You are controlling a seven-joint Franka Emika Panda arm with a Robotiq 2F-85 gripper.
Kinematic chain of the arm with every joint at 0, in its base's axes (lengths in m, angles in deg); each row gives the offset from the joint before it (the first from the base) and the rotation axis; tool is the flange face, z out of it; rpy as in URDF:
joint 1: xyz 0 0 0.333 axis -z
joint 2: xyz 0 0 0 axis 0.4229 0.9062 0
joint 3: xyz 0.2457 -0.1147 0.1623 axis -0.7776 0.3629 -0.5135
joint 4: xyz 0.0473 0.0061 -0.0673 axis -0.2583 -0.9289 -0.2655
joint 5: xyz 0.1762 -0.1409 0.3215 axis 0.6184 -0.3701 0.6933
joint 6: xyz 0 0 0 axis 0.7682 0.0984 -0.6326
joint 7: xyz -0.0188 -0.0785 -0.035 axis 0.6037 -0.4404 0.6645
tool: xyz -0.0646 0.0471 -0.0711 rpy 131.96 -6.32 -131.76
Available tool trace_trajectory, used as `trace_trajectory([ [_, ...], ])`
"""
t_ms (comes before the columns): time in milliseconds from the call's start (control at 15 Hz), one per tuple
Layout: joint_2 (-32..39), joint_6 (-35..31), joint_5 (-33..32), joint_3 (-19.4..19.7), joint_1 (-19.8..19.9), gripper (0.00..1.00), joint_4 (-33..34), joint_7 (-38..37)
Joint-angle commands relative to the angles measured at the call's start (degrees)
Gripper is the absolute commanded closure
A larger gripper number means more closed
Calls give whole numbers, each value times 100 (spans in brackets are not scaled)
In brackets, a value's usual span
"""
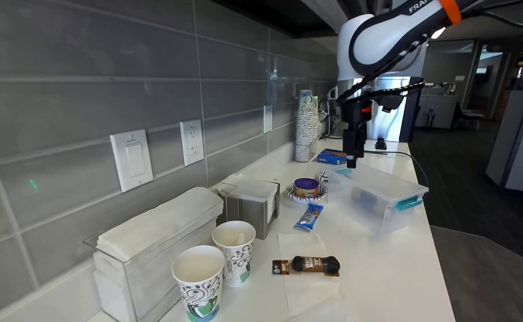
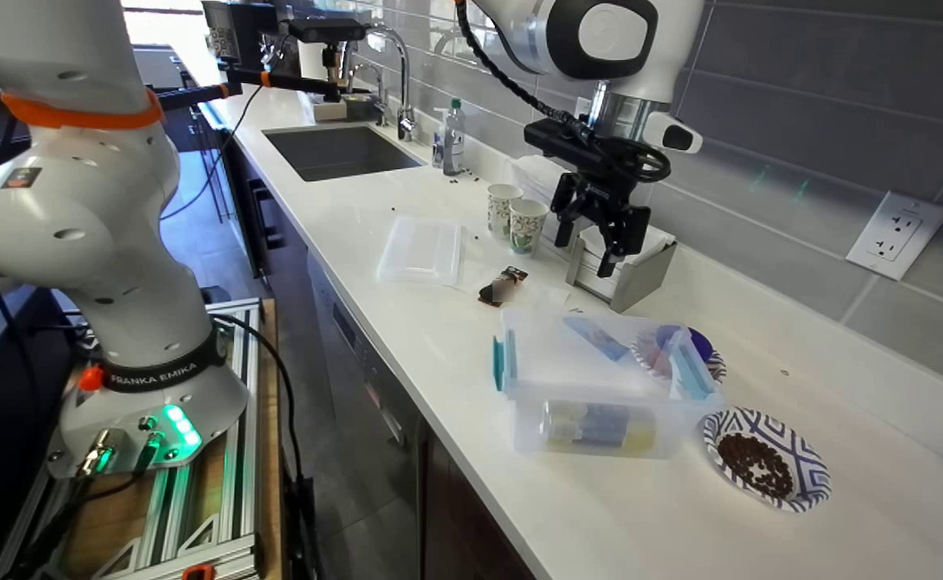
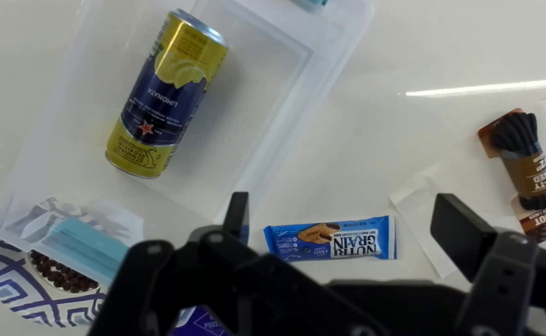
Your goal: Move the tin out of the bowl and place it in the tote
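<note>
The tin, with a purple lid and tan side, sits upright in the shallow patterned bowl by the wall. The tin and the bowl show partly behind the tote in an exterior view. A corner of the tin shows at the bottom of the wrist view, mostly hidden by the gripper. The clear tote with teal handles is open and holds a yellow-blue can. My gripper is open and empty, in the air above the counter; it also shows in both exterior views.
A blue snack bar lies below the gripper. A patterned bowl of dark beans stands beside the tote. Boot laces, paper cups, a napkin holder and a clear lid are on the counter.
</note>
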Motion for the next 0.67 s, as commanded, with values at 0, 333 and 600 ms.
trace_trajectory([
  [0,0,11,0,-15,13,0,8,-1],
  [333,353,114,-43,-59,-19,0,430,5],
  [600,1022,48,-44,-44,109,0,1141,603],
])
